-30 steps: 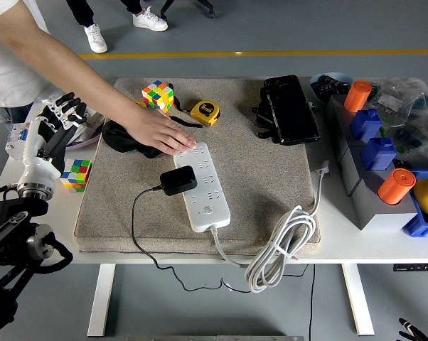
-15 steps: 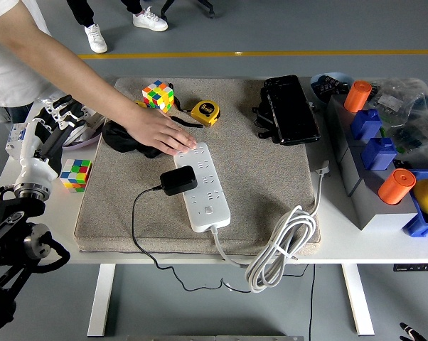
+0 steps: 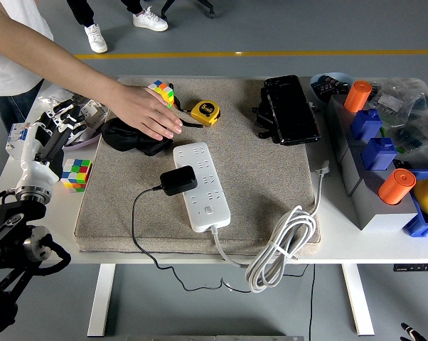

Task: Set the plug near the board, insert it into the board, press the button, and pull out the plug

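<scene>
The person's hand (image 3: 144,110) has lifted off our white power strip (image 3: 201,186); black plug (image 3: 178,180) seated, cord trailing left; our left hand (image 3: 49,133) hangs loosely open.

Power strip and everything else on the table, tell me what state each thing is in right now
Power strip: lying flat on the mat, black plug seated in it.
White cable: coiled, hanging over the table's near edge.
Tape measure: retracted.
Person's hand: flat, lifted off the strip.
Left hand: open, holding nothing.
</scene>
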Controlling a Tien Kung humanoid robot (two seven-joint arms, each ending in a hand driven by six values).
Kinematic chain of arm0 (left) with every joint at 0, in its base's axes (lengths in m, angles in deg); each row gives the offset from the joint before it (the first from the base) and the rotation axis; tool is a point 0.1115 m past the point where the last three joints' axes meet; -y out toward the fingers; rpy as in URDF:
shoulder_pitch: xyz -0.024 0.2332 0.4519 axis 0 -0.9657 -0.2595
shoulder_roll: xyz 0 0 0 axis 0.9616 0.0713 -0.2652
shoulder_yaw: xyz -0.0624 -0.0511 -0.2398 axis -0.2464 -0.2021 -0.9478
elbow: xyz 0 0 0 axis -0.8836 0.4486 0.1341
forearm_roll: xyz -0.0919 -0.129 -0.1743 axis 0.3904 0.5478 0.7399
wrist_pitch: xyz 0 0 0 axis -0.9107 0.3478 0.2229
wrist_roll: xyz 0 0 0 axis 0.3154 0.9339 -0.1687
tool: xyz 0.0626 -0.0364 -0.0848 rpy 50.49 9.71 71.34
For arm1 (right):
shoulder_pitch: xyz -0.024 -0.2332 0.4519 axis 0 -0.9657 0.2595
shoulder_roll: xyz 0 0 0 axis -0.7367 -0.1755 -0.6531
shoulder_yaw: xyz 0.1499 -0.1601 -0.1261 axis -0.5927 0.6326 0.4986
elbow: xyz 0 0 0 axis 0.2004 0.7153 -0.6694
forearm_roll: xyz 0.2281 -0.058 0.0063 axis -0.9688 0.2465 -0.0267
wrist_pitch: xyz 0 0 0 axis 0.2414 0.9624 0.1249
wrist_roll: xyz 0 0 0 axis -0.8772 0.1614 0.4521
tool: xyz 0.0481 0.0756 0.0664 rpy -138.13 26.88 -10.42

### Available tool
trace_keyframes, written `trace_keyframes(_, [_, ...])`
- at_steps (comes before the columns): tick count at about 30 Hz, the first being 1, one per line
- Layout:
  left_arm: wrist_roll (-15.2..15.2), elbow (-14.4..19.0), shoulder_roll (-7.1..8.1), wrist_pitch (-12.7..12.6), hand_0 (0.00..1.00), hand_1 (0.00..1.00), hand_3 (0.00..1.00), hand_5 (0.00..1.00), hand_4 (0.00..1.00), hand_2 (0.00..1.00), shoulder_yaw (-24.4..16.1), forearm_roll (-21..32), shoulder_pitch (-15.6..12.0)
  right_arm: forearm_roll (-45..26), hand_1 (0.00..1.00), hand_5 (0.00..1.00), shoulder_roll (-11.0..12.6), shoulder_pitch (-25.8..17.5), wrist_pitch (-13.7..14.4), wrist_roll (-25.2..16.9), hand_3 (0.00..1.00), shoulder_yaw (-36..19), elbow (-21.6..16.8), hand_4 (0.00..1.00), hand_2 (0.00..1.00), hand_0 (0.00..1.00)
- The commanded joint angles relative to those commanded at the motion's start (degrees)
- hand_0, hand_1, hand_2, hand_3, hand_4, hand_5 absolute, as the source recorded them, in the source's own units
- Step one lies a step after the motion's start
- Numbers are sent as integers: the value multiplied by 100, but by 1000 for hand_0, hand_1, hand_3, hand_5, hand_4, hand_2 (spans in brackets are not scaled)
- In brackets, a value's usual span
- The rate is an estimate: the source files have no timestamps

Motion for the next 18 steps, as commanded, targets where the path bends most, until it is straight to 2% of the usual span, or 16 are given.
trace_keyframes(7, [-8,-16,-46,4,603,616,659,340,882,670,-40,-6,10,40,687,520,-4,-30,-4,13,582,-54,1,852,689,635])
trace_keyframes(18, [0,-21,-25,11,593,618,655,339,879,663,-98,-17,-5,60,687,521,0,-40,5,10,580,-96,-12,851,689,634])
